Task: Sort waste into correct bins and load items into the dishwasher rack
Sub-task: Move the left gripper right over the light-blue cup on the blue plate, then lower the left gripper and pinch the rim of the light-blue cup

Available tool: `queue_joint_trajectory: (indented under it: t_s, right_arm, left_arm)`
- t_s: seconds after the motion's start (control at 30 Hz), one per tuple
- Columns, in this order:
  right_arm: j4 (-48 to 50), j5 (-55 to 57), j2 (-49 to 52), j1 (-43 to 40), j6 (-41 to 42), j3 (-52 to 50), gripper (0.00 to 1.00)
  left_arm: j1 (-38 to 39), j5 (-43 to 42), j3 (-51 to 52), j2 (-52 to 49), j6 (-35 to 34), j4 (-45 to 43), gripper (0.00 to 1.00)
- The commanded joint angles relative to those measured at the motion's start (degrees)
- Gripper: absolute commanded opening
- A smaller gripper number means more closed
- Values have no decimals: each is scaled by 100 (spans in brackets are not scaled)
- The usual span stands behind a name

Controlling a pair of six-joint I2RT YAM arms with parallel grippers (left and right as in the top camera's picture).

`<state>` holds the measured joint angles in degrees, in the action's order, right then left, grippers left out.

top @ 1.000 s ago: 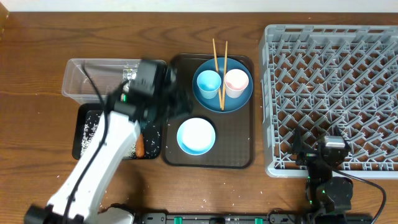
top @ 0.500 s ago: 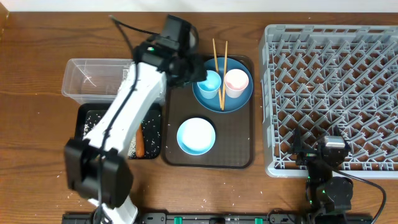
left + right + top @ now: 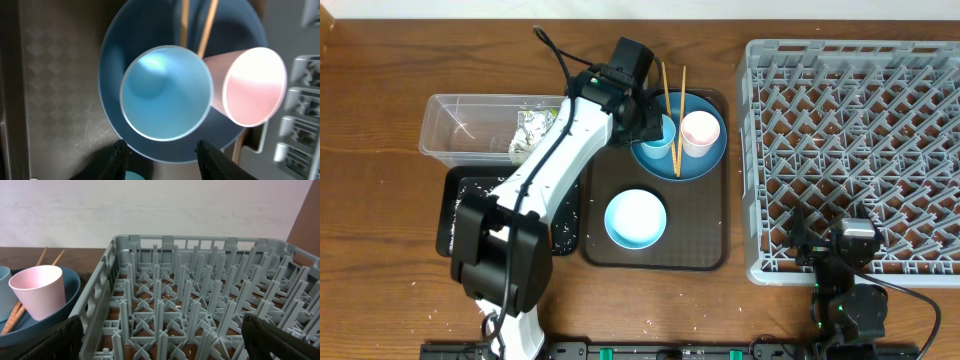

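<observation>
Your left gripper (image 3: 162, 152): jaws apart, empty, hovering at the 6 o'clock rim of the light blue cup (image 3: 166, 92) in the wrist view. That cup stands on the blue plate (image 3: 112, 75), pink cup (image 3: 250, 90) at its 3 o'clock. Your right gripper (image 3: 162, 342): spread wide, empty.

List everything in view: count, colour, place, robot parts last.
dishwasher rack: one, grey, table's right side
serving tray: one, dark brown, centre
plate: one, blue, far end of serving tray
light blue cup: one, on plate, left side
pink cup: one, on plate, right side
chopsticks: two, wooden, across plate between cups
bowl: one, white-blue, near end of serving tray
clear tub: one, transparent, left of serving tray
crumpled wrapper: one, pale greenish, inside clear tub
black tray: one, in front of clear tub
rice grains: many, white, in black tray
left gripper: one, black, open above light blue cup
right gripper: one, black, open at rack's near edge
</observation>
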<state>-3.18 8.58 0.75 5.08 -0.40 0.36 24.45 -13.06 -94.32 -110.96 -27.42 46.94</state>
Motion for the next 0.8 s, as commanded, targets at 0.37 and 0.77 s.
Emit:
queue_joint_trajectory:
  t_s: [0.37,0.77]
  right_arm:
    - [-22,20,0,-61,35,-4,99]
    - [-22,20,0,-61,35,-4,99]
  left_arm:
    - [17,374,42,-291,-94,-55,48]
    - [17,369,61,-511,-181,-118,47]
